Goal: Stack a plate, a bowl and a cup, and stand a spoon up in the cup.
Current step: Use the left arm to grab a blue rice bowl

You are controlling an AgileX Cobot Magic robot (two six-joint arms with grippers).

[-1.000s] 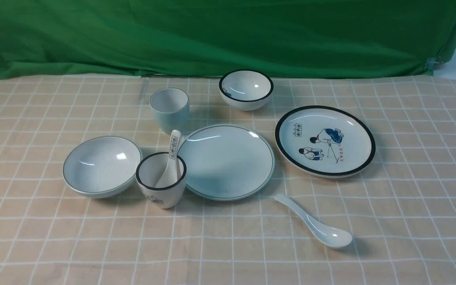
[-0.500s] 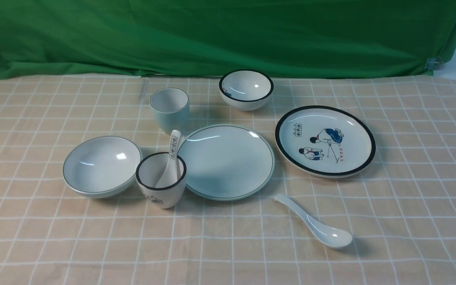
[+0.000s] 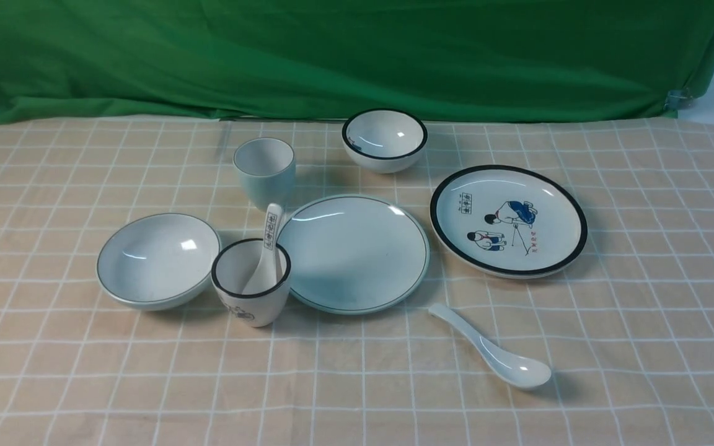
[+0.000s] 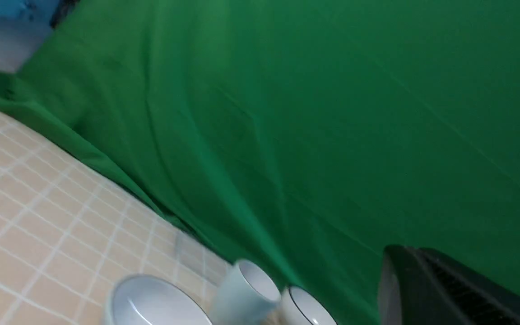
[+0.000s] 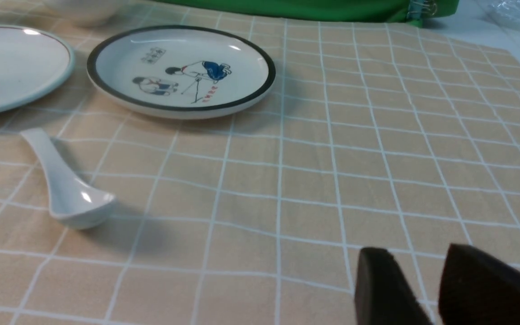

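Observation:
The pale blue-green plate (image 3: 354,253) lies at the table's middle; its edge shows in the right wrist view (image 5: 7,67). The wide blue-grey bowl (image 3: 158,260) sits to its left and shows in the left wrist view (image 4: 151,302). The plain blue cup (image 3: 264,168) stands behind them (image 4: 242,298). The plain white spoon (image 3: 493,354) lies front right (image 5: 63,185). Neither gripper shows in the front view. My right gripper (image 5: 415,249) is empty, low over the cloth, right of the spoon. Of my left gripper both dark fingers show, shut together.
A black-rimmed cartoon plate (image 3: 509,220) lies right of the plain plate. A small black-rimmed bowl (image 3: 385,139) stands at the back. A black-rimmed white cup (image 3: 251,282) holds a marked spoon (image 3: 270,238) between bowl and plate. A green cloth (image 3: 357,56) hangs behind.
A dark part at the front view's lower left corner has slid out of the picture. The dishes and the spoons have not moved.

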